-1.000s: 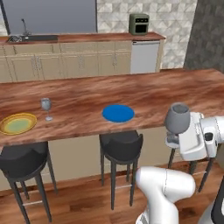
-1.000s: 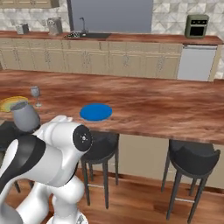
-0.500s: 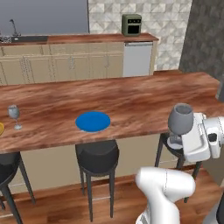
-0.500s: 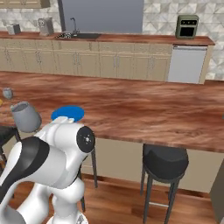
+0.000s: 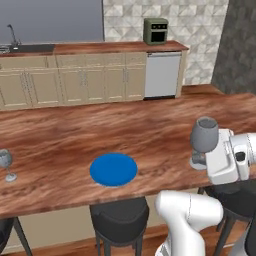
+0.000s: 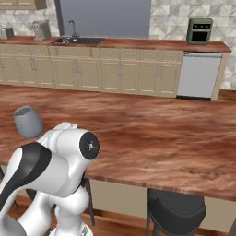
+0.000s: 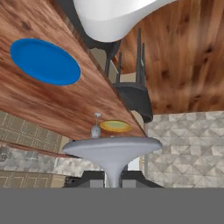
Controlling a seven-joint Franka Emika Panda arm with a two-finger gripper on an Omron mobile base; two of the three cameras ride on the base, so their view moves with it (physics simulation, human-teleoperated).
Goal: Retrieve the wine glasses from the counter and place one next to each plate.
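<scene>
Gripper: the gripper (image 7: 113, 183) was clamped shut on the stem of a wine glass (image 5: 204, 135), held near the arm's white wrist at the bar's near edge; the hand view looked past the glass's round foot.

Held glass: its grey bowl stood upright, above the level of the bar top (image 5: 150, 135) and well right of the blue plate (image 5: 113, 169). In the right base view the same bowl showed just left of the arm's shoulder.

Blue plate: it lay flat near the bar's front edge, with no glass beside it.

Second glass: the other wine glass (image 5: 5, 164) stood upright at the far left of the bar top; in the hand view it stood just beside the yellow plate (image 7: 115, 126).

Kitchen tabletop: the far tabletop (image 5: 115, 47) carried a small green oven (image 5: 155, 30) and a sink (image 6: 76, 40).

Change: over the last second both base views had slid across the whole scene, so the base had driven rightward along the bar; the yellow plate had left the left base view and the blue plate had shifted left. The grip had not changed.

Meaning: one place looked served. The carried glass seemed meant for the blue plate, yet the base now sat to that plate's right, so the arm would likely reach left to set it down.
</scene>
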